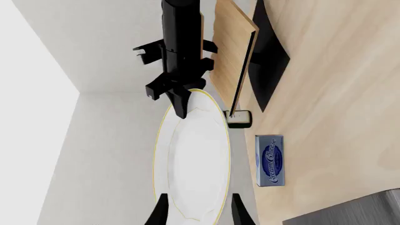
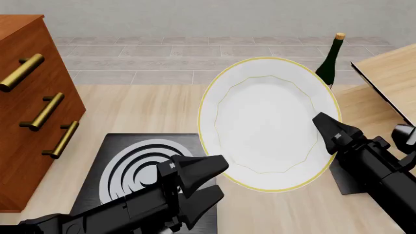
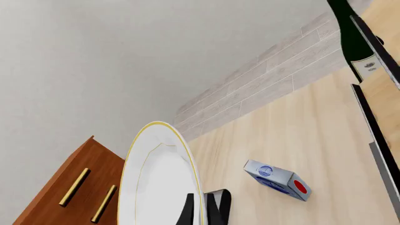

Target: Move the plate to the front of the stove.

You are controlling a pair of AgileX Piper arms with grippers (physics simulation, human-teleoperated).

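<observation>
The white plate [image 2: 266,122] with its thin yellow rim hangs in the air, tilted up on edge, its face towards the front camera. My right gripper [image 2: 323,122] is shut on its right rim; the right wrist view shows the rim pinched between the fingers [image 3: 189,211]. At the plate's lower left rim my left gripper [image 2: 219,178] stands open, fingers [image 1: 161,212] spread wide on either side of the plate [image 1: 192,159]. Below it on the table lies the black stove [image 2: 120,170] with grey-white rings, partly hidden by my left arm.
A brown dresser [image 2: 29,107] with gold handles stands at the left. A dark bottle [image 2: 333,61] stands at the back right beside a wooden board [image 2: 390,73]. A dark mat [image 2: 348,178] lies under my right arm. A blue box [image 3: 276,179] lies on the table.
</observation>
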